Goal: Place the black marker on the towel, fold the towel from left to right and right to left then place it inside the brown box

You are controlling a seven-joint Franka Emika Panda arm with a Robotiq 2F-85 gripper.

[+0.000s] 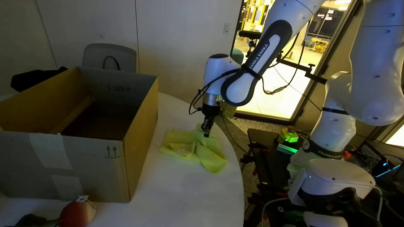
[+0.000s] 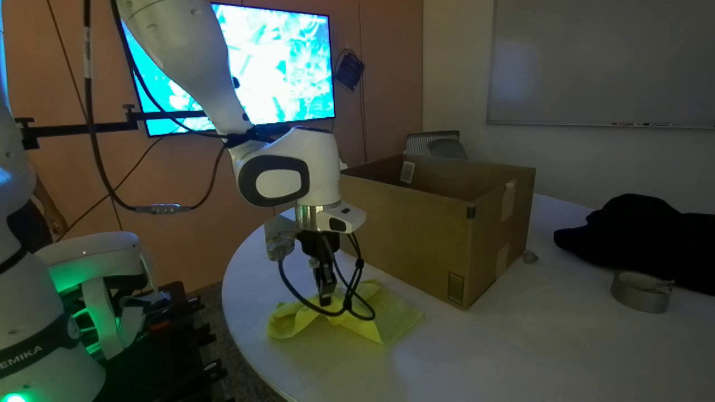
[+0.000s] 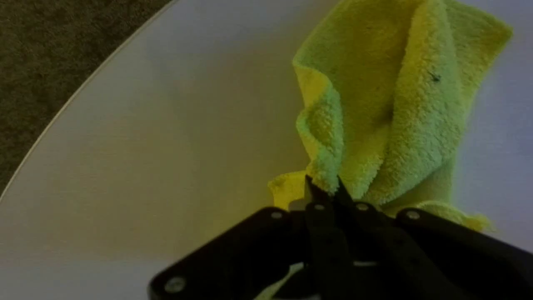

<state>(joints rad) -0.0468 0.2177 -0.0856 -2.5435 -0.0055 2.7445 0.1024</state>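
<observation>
Gripper (image 3: 325, 187) clamped on a raised fold of the towel (image 3: 424, 121), cloth caught between its jaws. Remainder lies rumpled beneath, on the white table (image 3: 166, 146). Open-topped brown box (image 1: 142, 138) stands near the towel, not touching it; grey chair (image 1: 109, 55) stands beyond the box.

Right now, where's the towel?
In an exterior view, the towel lies on the table, right of the brown box; the wrist view shows the gripper pinching it.

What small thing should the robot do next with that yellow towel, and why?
Probably raise the gripper slightly: it pinches a fold of the yellow-green towel, which lies on the white table beside the cardboard box. A short lift could test that hold before clearing the box's wall.
</observation>
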